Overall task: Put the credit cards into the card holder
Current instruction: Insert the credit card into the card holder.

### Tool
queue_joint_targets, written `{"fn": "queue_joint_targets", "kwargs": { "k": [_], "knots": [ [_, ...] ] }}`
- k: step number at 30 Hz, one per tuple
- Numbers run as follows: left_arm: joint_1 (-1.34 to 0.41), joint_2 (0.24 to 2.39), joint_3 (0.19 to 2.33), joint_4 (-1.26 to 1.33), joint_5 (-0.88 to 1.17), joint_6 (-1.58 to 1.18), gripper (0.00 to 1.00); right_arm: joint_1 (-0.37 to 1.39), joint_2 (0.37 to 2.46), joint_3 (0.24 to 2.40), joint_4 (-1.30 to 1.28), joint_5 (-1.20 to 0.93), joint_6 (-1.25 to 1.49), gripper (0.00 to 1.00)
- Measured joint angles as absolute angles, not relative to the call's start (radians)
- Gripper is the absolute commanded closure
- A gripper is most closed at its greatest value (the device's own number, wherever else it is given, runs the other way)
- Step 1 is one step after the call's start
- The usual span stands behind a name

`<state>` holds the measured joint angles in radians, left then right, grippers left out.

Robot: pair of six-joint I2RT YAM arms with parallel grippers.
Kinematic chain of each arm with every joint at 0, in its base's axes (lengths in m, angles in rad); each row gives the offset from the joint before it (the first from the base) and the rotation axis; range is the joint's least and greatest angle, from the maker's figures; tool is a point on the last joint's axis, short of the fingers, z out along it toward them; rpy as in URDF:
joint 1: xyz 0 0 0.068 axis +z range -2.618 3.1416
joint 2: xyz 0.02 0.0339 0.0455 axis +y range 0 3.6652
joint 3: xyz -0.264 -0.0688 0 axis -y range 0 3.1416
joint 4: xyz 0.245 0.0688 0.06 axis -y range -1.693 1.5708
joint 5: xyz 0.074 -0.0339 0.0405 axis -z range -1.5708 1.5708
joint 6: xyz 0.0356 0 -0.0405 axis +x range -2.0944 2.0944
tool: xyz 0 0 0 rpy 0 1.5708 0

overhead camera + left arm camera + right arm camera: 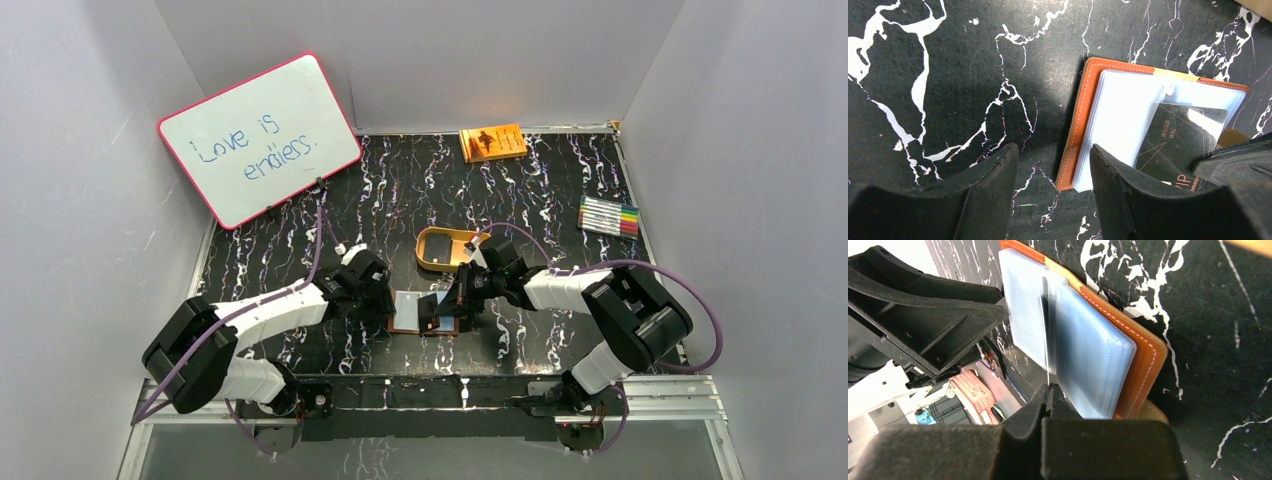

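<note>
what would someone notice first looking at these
The right gripper pinching a dark credit card at the open card holder, near centre of the table, with the left gripper open at its edge. Next, the pink-edged whiteboard reading "Love is endless", leaning at rear left.

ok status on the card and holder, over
left gripper open, astride edge of brown leather card holder. right gripper shut on dark grey plastic card, edge-on at clear sleeves. nothing seen blocking.

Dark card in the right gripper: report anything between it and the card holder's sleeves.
Nothing visible. The right gripper holds the dark card among the card holder's clear sleeves; the left gripper sits at the holder's edge, aside.
</note>
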<state>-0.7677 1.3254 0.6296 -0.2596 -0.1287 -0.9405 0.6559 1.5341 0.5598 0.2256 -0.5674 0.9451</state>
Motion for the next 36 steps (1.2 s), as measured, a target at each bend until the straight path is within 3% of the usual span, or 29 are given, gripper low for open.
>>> {"fn": "queue_joint_targets", "kwargs": {
  "k": [14, 25, 36],
  "knots": [
    [-0.767, 1.290, 0.589, -0.231, -0.131, -0.943, 0.56, 0.657, 1.555, 0.553, 0.294, -0.524, 1.016, 1.00],
    [-0.767, 1.232, 0.558, -0.299, -0.164, -0.943, 0.74, 0.694, 1.590, 0.553, 0.327, -0.493, 1.048, 1.00],
    [-0.767, 1.259, 0.566, -0.291, -0.174, -0.937, 0.75, 0.711, 1.595, 0.553, 0.345, -0.462, 1.069, 1.00]
  ]
}}
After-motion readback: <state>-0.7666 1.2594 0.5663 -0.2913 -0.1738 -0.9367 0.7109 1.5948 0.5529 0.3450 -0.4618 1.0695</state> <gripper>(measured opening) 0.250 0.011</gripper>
